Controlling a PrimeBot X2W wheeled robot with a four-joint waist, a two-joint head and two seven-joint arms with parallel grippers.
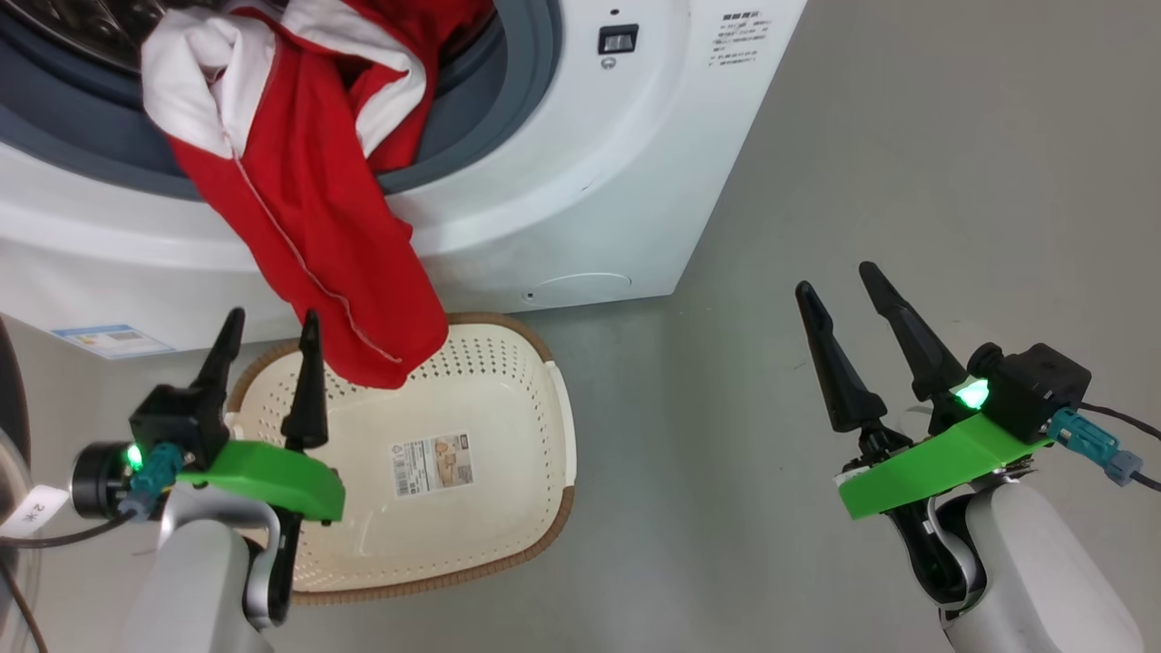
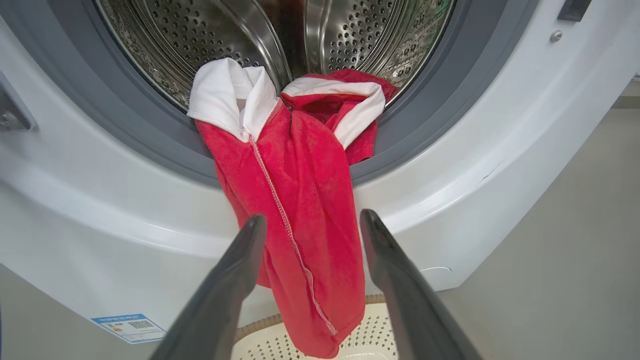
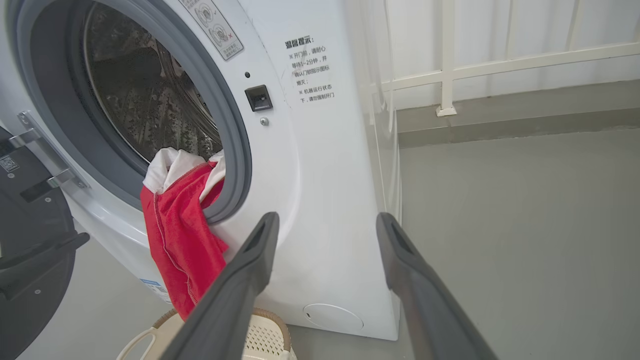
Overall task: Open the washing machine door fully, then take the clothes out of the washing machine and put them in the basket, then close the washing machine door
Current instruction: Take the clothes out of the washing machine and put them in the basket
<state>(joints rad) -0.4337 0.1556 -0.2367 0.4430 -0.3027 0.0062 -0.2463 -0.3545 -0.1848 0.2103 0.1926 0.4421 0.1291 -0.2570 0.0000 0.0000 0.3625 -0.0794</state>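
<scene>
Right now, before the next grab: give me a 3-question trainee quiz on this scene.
1. True or false: the clothes lie wholly inside the basket.
2. Pick one. The left end effector is: A) shut on the clothes; B) open, holding nothing; C) shut on the basket rim.
3. Fill in: the washing machine door stands ____.

Key: 1 false, they hang out of the machine's opening with the lower end over the basket; 2 B; 3 open.

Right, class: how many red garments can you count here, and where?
1. The red garment hangs from the washing machine's opening, its lower end dangling over the basket. Others may be hidden inside the drum.
</scene>
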